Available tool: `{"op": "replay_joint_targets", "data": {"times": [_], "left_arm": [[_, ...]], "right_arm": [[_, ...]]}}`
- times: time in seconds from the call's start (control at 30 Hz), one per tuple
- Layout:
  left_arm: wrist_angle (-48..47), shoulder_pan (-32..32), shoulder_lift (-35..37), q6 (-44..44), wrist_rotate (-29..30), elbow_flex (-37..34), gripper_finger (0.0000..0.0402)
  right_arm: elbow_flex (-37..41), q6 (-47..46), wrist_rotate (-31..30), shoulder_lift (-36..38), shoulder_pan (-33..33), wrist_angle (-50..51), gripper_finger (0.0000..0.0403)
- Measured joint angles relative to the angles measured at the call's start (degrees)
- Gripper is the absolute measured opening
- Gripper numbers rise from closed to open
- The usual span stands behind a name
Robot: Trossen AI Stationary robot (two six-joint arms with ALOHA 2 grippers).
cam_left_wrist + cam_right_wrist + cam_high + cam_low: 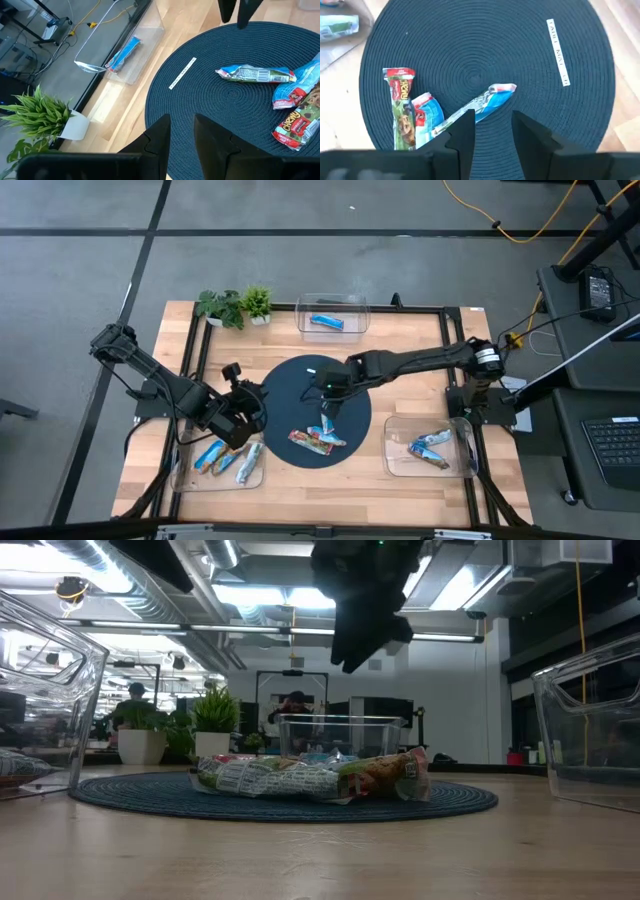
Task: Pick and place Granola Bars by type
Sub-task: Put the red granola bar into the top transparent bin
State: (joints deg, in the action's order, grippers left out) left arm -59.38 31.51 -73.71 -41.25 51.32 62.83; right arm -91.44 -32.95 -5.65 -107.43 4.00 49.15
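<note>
Granola bars [420, 116] on round mat [485, 55], white strip [558, 52] nearby, right claw [492, 131] partly open above.

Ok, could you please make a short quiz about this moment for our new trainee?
1. True or false: the far bin holds exactly one blue bar.
2. How many bars lie on the round mat? A: two. B: three. C: six.
3. Which gripper hangs above the bars on the mat?

Key:
1. True.
2. B.
3. The right gripper, fingers open.
</note>
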Motion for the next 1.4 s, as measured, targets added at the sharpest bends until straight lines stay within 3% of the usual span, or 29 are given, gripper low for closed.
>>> {"op": "replay_joint_targets", "data": {"times": [0.67,1.07,1.2,1.4], "left_arm": [[0.5,0.0,0.0,0.0,0.0,0.0,0.0077],[1.2,0.0,0.0,0.0,0.0,0.0,0.0077],[1.3,0.0,0.0,0.0,0.0,0.0,0.0077],[1.3,0.0,0.0,0.0,0.0,0.0,0.0077]], "right_arm": [[0.0,1.7,2.1,-2.7,-4.7,-2.5,0.0131],[0.0,3.1,8.4,-8.5,-4.6,-6.2,0.0133],[0.0,3.3,8.5,-9.9,-4.6,-7.6,0.0158],[0.0,0.3,8.3,-12.7,-4.9,-7.1,0.0227]]}}
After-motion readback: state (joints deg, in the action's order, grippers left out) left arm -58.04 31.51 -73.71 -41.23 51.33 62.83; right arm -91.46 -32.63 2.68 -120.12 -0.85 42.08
